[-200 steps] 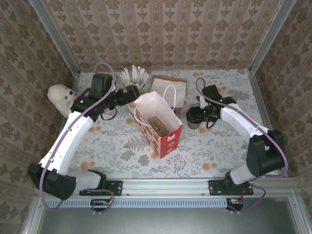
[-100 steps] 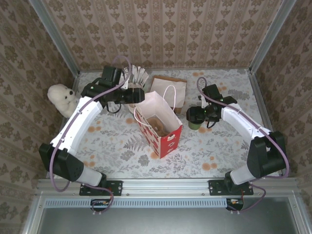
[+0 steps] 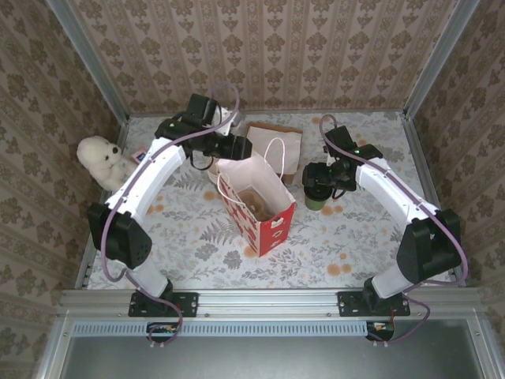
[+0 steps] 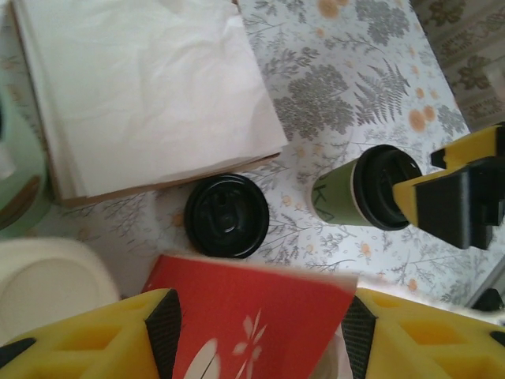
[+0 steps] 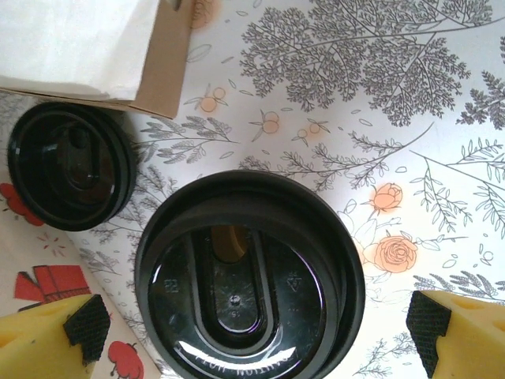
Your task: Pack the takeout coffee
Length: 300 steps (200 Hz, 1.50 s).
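My right claw (image 5: 256, 330) hangs released above the takeout coffee (image 5: 246, 272) on the table (image 3: 197, 237); my left claw (image 4: 260, 332) straddles the rim of the red bag (image 3: 274, 227), and I cannot tell whether it grips.

Overhead view: bright, even, diffuse light. Faint soft shadows lie under the arms (image 3: 146, 181) on the table (image 3: 197, 253). Sharp throughout. The walls (image 3: 260, 55) splay outward toward the frame edges.

Left wrist view: white paper (image 4: 142, 87) at upper left is nearly washed out. Red bag (image 4: 252, 332) and left gripper's fingers (image 4: 87, 339) along the bottom edge are blurred and out of focus. Mid-frame is acceptably sharp, the right edge soft.

Right wrist view: cup lid (image 5: 248, 288) is crisp, with a white glare streak on its lower rim. The paper at upper left is blown out. Right gripper's fingers (image 5: 465, 335) at the lower corners are slightly soft.
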Tool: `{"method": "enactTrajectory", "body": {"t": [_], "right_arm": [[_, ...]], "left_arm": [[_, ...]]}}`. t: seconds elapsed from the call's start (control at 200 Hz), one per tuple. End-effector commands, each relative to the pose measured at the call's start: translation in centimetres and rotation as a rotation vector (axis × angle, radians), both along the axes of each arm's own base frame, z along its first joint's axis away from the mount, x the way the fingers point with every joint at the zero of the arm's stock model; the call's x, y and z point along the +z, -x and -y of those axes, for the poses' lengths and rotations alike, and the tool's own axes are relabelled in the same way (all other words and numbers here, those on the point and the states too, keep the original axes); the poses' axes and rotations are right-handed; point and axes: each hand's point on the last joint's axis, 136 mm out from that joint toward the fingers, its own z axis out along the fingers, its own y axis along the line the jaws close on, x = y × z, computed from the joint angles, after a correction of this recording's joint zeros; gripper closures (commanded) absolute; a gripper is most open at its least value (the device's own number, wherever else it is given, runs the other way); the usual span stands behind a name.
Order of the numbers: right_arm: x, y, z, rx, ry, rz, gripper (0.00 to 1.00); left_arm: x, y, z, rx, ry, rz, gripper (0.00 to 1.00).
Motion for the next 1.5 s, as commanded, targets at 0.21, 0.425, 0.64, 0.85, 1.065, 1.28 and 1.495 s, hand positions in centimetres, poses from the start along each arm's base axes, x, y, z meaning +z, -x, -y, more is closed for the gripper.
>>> {"method": "enactTrajectory", "body": {"t": [0.21, 0.425, 0.64, 0.85, 1.065, 1.28, 1.495], "right_arm": [[-0.4, 0.3, -1.6, 0.058, -0.003, -0.061, 0.0], [-1.6, 0.5, -0.9, 0.084, 0.075, -0.119, 0.0], [-1.4, 0.7, -1.4, 0.106, 0.07, -0.152, 0.0], [-2.0, 1.2, -1.6, 0.102, 0.095, -0.24, 0.0], [-2.7, 1.6, -1.2, 0.096, 0.148, -0.301, 0.0], [-3.2, 1.5, -1.4, 0.099, 0.164, -0.315, 0.0], [-3.5, 1.5, -1.5, 0.1, 0.165, -0.321, 0.0]], "left_arm": [[2.0, -0.7, 4.5, -0.152, 0.138, 0.012, 0.41], [3.0, -0.8, 5.7, -0.183, 0.166, 0.01, 0.31], [4.8, 0.0, 4.6, -0.185, 0.16, 0.066, 0.13], [5.7, -0.3, 1.2, -0.066, 0.129, 0.129, 0.0], [6.2, 0.0, -3.1, 0.064, 0.126, 0.197, 0.0], [4.8, 0.1, -5.9, 0.138, 0.082, 0.178, 0.0], [4.1, 0.0, -6.5, 0.146, 0.074, 0.155, 0.0]]}}
